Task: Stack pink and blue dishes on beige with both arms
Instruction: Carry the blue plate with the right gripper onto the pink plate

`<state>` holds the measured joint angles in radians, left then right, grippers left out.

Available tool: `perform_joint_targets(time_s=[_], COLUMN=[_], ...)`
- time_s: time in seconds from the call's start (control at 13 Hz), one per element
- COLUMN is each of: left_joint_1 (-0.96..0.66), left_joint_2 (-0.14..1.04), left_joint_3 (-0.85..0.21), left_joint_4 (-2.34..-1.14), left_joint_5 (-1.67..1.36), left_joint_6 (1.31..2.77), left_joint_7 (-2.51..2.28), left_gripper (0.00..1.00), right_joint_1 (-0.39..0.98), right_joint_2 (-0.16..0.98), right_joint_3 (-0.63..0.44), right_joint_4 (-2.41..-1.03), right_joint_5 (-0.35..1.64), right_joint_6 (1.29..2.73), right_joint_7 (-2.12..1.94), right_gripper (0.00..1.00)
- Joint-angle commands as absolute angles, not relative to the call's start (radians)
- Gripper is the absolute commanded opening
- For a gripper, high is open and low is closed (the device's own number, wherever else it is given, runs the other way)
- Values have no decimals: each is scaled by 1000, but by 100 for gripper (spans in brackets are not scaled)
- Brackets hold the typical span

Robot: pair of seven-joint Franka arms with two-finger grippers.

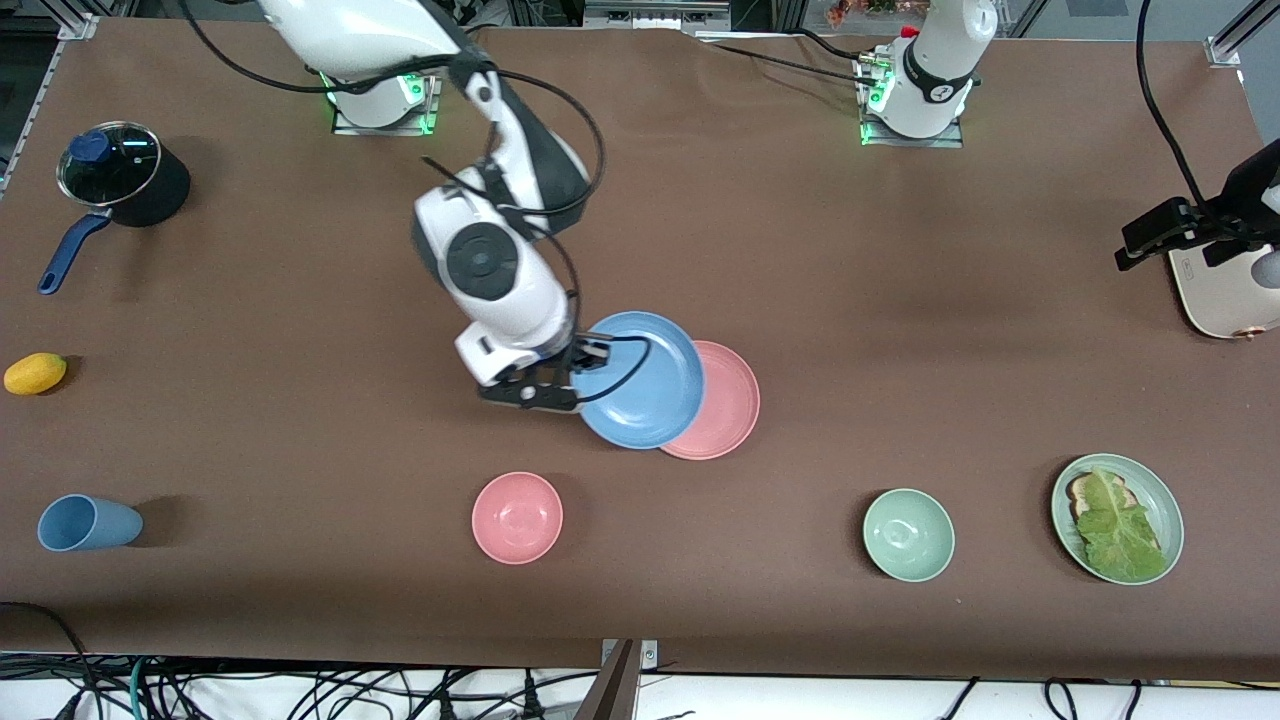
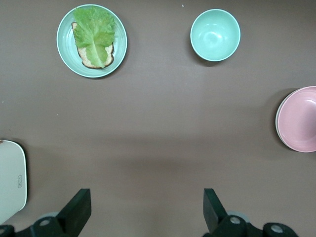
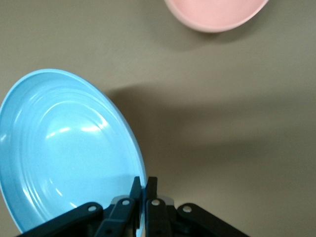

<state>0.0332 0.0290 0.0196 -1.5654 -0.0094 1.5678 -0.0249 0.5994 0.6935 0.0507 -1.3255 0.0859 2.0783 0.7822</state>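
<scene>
Over the middle of the table (image 1: 800, 250), the right claw (image 1: 572, 378) is clamped on the rim of the blue plate (image 1: 640, 380), which is held tilted in the air and partly covers the pink plate (image 1: 725, 405). In the right wrist view the claw's fingers (image 3: 143, 190) are seen pinched narrowly on the plate's edge. The pink plate is seen lying flat, toward the left arm's end from the claw; in the left wrist view a pale rim is visible beneath it, though whether that belongs to the beige plate cannot be told. A pink bowl (image 1: 517, 517) is set nearer the front camera than the claw.

The left claw (image 2: 145, 212) is held wide and unloaded above bare table at the left arm's end, beside a white appliance (image 1: 1225, 295); that arm waits. A green bowl (image 1: 908, 535) and a green plate (image 1: 1160, 500) bearing bread and lettuce (image 1: 1115, 525) are seen near the front edge.

A blue cup (image 1: 88, 523), a lemon (image 1: 35, 373) and a lidded pot (image 1: 120, 180) are placed at the right arm's end.
</scene>
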Motion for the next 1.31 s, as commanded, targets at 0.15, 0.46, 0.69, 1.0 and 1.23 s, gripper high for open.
perform_joint_targets(time_s=[0.15,0.46,0.69,1.0,1.23], left_joint_1=[51,49,51,51,51], left_joint_2=[40,40,40,40,40], left_joint_3=[20,12,15,15,15], left_joint_4=[-1546,-1546,-1549,-1551,-1552], left_joint_5=[-21,-21,-21,-21,-21], left_joint_6=[1562,1562,1563,1566,1566], left_joint_7=[2,2,2,2,2], left_gripper=[100,100,100,100,100], right_joint_1=[695,695,695,696,695], right_joint_2=[804,831,833,828,816], right_joint_3=[35,35,35,34,11], right_joint_4=[-1310,-1308,-1308,-1315,-1316], right_joint_5=[77,77,77,64,35], right_joint_6=[2253,2322,2324,2318,2278], right_joint_7=[1003,1006,1009,1023,1028], right_gripper=[0,0,0,29,58])
